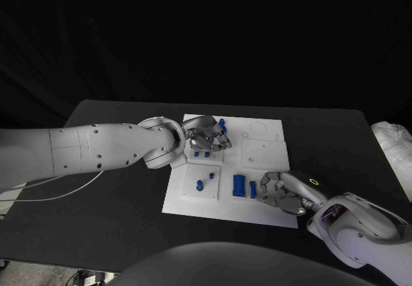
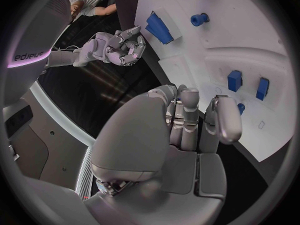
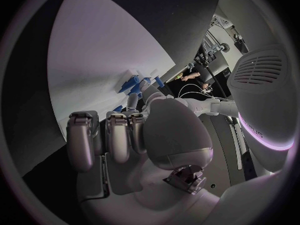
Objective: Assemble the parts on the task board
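The white task board (image 1: 266, 156) lies mid-table. My left hand (image 1: 206, 138) hovers over its far-left part with fingers curled (image 2: 187, 117). A blue peg (image 1: 221, 125) rises just beyond those fingers, and a small blue piece (image 2: 240, 107) shows beside one fingertip; whether it is pinched I cannot tell. Two small blue parts (image 1: 202, 154) (image 2: 234, 80) sit just nearer me. My right hand (image 1: 283, 192) (image 3: 125, 140) hovers over the board's near-right corner, fingers curled in on nothing, beside two upright blue blocks (image 1: 244, 186) (image 2: 159, 27) (image 3: 132, 84).
More small blue parts (image 1: 204, 180) sit in the board's near-left panel. A round outline (image 1: 258, 127) marks the far-right panel. A white crumpled object (image 1: 395, 152) lies at the table's right edge, and a cable (image 1: 52, 193) trails off the left side.
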Controlling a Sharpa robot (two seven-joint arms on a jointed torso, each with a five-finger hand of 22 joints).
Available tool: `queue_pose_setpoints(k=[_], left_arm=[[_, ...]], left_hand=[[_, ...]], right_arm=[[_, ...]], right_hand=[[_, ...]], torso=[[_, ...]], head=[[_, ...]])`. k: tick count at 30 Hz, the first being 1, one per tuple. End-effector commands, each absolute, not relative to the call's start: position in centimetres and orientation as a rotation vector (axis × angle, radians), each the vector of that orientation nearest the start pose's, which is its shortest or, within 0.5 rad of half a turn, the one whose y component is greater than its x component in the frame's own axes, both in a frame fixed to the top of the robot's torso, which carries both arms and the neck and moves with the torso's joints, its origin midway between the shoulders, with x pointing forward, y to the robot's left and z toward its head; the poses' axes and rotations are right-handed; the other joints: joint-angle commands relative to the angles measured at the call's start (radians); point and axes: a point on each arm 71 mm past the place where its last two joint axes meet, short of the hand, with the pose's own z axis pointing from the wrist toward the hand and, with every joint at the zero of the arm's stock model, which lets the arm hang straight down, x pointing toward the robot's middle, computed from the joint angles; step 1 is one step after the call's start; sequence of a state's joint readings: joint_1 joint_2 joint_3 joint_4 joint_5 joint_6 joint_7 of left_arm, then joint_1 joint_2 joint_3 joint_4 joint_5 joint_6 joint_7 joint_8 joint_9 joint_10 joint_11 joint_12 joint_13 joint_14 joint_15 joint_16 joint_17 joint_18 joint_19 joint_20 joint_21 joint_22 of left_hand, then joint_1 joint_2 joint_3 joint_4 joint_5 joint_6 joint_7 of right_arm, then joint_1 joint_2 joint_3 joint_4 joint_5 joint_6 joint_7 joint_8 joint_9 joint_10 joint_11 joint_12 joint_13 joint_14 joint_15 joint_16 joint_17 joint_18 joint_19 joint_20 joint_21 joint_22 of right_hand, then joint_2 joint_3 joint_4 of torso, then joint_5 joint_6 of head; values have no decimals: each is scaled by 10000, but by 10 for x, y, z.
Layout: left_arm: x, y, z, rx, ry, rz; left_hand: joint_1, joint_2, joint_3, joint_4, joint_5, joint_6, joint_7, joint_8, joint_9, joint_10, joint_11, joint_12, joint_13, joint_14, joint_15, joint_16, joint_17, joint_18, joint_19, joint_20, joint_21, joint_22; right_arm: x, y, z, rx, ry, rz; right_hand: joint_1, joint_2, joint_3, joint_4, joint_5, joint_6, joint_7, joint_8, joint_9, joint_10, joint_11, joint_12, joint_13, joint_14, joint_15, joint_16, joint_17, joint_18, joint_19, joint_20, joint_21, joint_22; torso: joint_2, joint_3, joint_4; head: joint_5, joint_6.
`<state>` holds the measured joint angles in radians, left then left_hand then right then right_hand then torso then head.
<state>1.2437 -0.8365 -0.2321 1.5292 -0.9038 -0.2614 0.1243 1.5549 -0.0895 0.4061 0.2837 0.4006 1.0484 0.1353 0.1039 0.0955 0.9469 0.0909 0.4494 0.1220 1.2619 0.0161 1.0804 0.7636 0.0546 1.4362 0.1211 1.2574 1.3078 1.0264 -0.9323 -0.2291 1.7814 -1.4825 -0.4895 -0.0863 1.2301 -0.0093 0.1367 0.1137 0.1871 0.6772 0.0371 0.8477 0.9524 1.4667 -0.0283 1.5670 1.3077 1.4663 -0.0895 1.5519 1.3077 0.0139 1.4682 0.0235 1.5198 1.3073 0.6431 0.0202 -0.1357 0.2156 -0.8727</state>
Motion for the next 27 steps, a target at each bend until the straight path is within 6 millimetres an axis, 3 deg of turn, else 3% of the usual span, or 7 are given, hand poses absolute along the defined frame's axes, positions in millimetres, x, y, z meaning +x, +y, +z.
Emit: queue_pose_setpoints(k=[1, 12, 27], left_arm=[[458, 191, -233, -1700, 19258, -10446], [458, 191, -234, -1704, 19334, -10421], [458, 191, -235, -1721, 19421, -10370]], left_hand=[[111, -11, 64, -6, 36, 65, 33, 65, 15, 48, 14, 41, 12, -63, 1, -18, -27, 128, -46, 8, -4, 1741], [111, -11, 64, -6, 36, 65, 33, 65, 15, 48, 14, 41, 12, -63, 1, -18, -27, 128, -46, 8, -4, 1741], [122, 4, 81, -1, 40, 61, 45, 65, 15, 44, 22, 45, 18, -76, 5, -27, -42, 128, -50, 8, -10, 1739]], right_arm=[[357, -171, -286, -1516, 18462, 8557], [358, -169, -292, -1363, 18714, 8348], [361, -171, -295, -801, 18757, 8289]], right_hand=[[-78, 0, -22, 67, -27, 7, -39, 63, 37, 1041, -90, 38, 2631, 948, -42, -53, 2218, 12, 737, -27, -56, 2439], [52, -6, -28, 37, 49, -96, -80, 254, 190, 1041, -126, 38, 2631, 939, -75, -78, 2175, 27, 709, -61, -111, 2419], [-54, 324, 43, 291, 73, -101, -119, 422, 298, 1041, -157, 38, 2631, 910, -102, -155, 2048, 55, 653, -89, -220, 2380]], torso=[[1, 3, -2], [-3, 4, -11], [-2, 1, -7]], head=[[-1, 1], [35, 1], [40, 1]])
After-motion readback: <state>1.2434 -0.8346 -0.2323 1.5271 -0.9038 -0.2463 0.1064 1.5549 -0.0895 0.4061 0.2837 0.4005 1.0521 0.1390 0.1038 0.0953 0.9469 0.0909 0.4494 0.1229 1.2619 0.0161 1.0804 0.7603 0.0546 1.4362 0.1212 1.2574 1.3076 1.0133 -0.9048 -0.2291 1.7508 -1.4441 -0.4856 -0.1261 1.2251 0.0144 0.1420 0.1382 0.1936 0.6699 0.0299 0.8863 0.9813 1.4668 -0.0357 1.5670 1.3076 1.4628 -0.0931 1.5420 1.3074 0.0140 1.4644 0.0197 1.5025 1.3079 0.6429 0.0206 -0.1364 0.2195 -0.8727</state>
